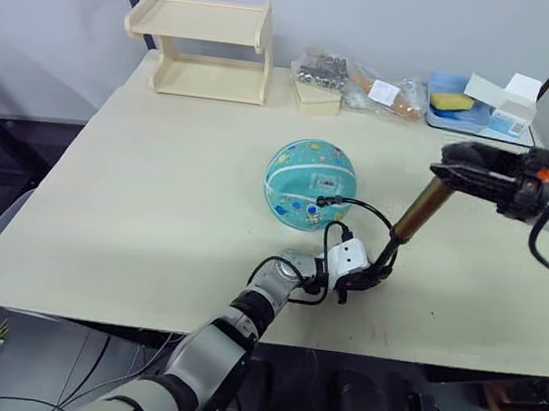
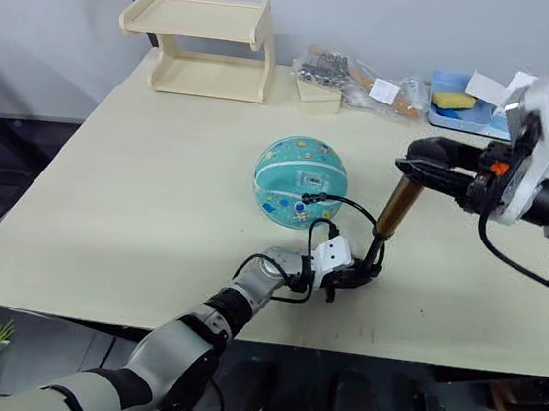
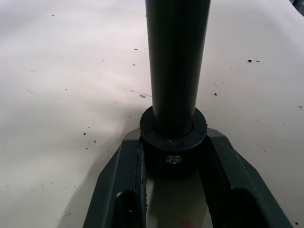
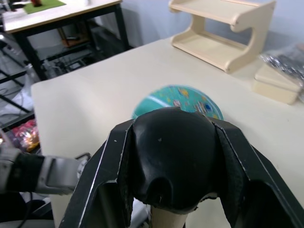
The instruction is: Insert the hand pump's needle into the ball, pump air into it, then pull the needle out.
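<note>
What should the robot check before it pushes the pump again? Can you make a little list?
1. Left tool shut on the hand pump's bottom cap: ok.
2. Right tool shut on the pump's black handle: ok.
3. Hose runs from the pump's base to the ball: ok.
4. Needle fully inside the ball: cannot tell, too small.
5. Ball sits round on the table: not yet, top still caved in.
6. Handle pulled up for a stroke: ok, gold barrel tilts up to it.

Left pincer point(image 1: 363, 277) clamped low, right pincer point(image 1: 447, 173) clamped, raised.
</note>
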Available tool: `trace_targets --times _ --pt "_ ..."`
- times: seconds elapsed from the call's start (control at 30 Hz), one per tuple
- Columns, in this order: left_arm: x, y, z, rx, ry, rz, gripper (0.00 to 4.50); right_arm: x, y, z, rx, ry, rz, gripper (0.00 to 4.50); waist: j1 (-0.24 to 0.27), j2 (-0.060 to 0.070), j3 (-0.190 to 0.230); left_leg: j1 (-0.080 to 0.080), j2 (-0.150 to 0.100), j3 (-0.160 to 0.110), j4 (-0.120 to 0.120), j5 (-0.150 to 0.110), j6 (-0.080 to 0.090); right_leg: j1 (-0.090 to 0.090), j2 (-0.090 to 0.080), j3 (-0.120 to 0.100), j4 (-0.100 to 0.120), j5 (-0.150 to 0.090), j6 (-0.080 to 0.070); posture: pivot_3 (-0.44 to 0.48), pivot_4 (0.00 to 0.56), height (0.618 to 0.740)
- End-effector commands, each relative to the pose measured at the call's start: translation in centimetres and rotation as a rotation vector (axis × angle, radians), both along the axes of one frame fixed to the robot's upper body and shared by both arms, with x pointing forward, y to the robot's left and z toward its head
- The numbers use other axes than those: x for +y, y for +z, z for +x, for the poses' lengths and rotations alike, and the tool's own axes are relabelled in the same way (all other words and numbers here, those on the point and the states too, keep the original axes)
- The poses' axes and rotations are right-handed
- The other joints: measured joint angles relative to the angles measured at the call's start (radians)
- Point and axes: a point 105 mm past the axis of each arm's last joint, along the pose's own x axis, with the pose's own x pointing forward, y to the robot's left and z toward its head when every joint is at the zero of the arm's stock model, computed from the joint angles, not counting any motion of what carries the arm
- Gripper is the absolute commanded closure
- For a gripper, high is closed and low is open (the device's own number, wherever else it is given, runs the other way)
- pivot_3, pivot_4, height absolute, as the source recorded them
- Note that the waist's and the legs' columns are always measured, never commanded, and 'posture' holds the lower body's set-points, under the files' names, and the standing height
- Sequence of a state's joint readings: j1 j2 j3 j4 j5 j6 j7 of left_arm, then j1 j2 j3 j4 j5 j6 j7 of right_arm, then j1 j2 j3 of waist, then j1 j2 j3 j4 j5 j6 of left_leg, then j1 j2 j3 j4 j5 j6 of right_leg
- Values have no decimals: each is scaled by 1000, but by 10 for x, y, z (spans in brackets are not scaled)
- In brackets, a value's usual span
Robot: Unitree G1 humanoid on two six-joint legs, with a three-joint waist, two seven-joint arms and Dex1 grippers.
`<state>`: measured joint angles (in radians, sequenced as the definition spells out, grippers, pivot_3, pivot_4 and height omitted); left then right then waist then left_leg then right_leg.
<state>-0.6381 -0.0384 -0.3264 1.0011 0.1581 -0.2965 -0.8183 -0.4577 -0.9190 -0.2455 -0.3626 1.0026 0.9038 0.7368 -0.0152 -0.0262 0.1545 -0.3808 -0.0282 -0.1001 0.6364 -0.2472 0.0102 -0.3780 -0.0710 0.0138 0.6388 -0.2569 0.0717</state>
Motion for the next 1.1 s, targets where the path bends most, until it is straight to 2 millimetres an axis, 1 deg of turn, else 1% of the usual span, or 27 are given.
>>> trace_targets --times 0.03,0.1,0.13,0.17,0.23,0.33,0.4,0.43,0.47,0.5,0.53,0.57,0.6,0.67,0.7,0.77,0.8,0.87,0.97,1.03,1.1 --pt "24 -49 -22 155 19 142 3459 0 -63 12 136 -39 -76 2831 -3 -1 -1 0 0 0 0 0 0 0 0 0 0 0 0 0 150 740" --pt "27 -50 -23 155 23 145 3459 7 -110 13 224 -40 -120 2831 -6 -8 -10 2 3 1 0 0 0 1 1 -1 1 0 0 0 150 740" --pt "28 -50 -23 155 23 147 3459 10 -130 10 262 -35 -146 2831 -7 -10 -13 3 5 0 -1 0 0 1 3 -2 0 0 0 0 150 740" --pt "28 -51 -23 155 24 148 3459 13 -146 8 285 -28 -162 2831 -8 -10 -16 4 6 0 -1 0 -1 2 4 -2 1 0 0 0 150 740" --pt "29 -51 -22 155 26 149 3459 18 -167 7 321 -32 -161 2831 -15 -12 -22 4 7 0 -1 -1 -1 2 5 -2 1 0 0 0 150 740" --pt "29 -51 -23 153 24 152 3459 22 -193 3 349 -34 -197 2831 -22 -14 -25 6 9 -1 -1 -1 -2 2 7 -2 1 0 0 0 150 740" --pt "28 -50 -22 153 23 151 3459 24 -191 2 329 -30 -192 2831 -25 -13 -26 10 10 0 -1 -2 -3 5 7 -2 1 0 0 0 150 740" --pt "28 -50 -22 153 24 152 3459 23 -180 5 293 -32 -178 2831 -24 -13 -26 13 11 1 -2 -4 -6 7 6 -2 1 0 0 0 150 740" --pt "28 -50 -22 153 23 153 3459 22 -164 8 248 -34 -160 2831 -24 -13 -26 15 12 0 -2 -5 -8 9 6 -2 1 -2 -3 0 150 740" --pt "28 -50 -22 154 23 154 3459 21 -147 10 206 -36 -134 2831 -23 -13 -26 15 13 0 -2 -5 -8 9 5 -2 1 -3 -4 0 150 740" --pt "28 -51 -22 154 22 155 3459 21 -135 11 180 -36 -117 2831 -23 -13 -25 15 14 0 -2 -5 -8 9 5 -2 1 -3 -5 0 150 740" --pt "28 -51 -23 155 21 155 3459 20 -119 11 140 -34 -103 2831 -20 -12 -24 15 14 0 -2 -5 -8 9 5 -2 1 -3 -5 0 150 740" --pt "27 -51 -23 156 20 156 3459 19 -109 11 117 -32 -96 2831 -19 -9 -22 15 13 0 -2 -5 -8 9 4 -2 0 -3 -4 0 150 740" --pt "26 -52 -24 158 17 157 3459 18 -59 6 19 -7 -47 2831 -16 -4 -19 13 11 1 -2 -5 -8 8 5 -2 0 -2 -4 0 150 740" --pt "25 -52 -24 159 15 156 3459 18 -37 2 -21 11 -31 2831 -14 -1 -15 11 10 1 -2 -5 -8 7 4 -1 0 0 0 0 150 740" --pt "24 -52 -25 161 12 156 3459 17 -3 -7 -83 39 -7 2831 -6 7 -7 1 6 2 1 -2 -3 -1 2 -1 1 0 0 0 150 740" --pt "23 -52 -25 162 11 156 3459 16 12 -10 -104 42 10 2831 0 8 -5 -2 3 2 3 -2 -3 -3 0 0 1 1 1 0 150 740" --pt "23 -53 -25 163 9 155 3459 11 36 -16 -136 39 26 2831 7 5 -2 -5 1 1 3 -2 -2 -5 -1 0 0 3 -2 0 150 740" --pt "22 -53 -26 165 7 154 3459 4 74 -29 -175 52 54 2831 11 6 0 -13 -1 -1 3 -2 -2 -10 -2 -1 -2 4 -4 0 150 740" --pt "21 -53 -26 166 6 153 3459 2 88 -35 -180 61 66 2832 11 5 1 -17 -2 -1 6 -3 -1 -13 -3 -1 -2 5 -3 0 150 740" --pt "21 -53 -27 166 6 153 3459 1 93 -35 -178 53 75 2832 11 3 2 -18 -2 0 6 -3 -1 -14 -3 -1 -2 5 -3 0 150 740"
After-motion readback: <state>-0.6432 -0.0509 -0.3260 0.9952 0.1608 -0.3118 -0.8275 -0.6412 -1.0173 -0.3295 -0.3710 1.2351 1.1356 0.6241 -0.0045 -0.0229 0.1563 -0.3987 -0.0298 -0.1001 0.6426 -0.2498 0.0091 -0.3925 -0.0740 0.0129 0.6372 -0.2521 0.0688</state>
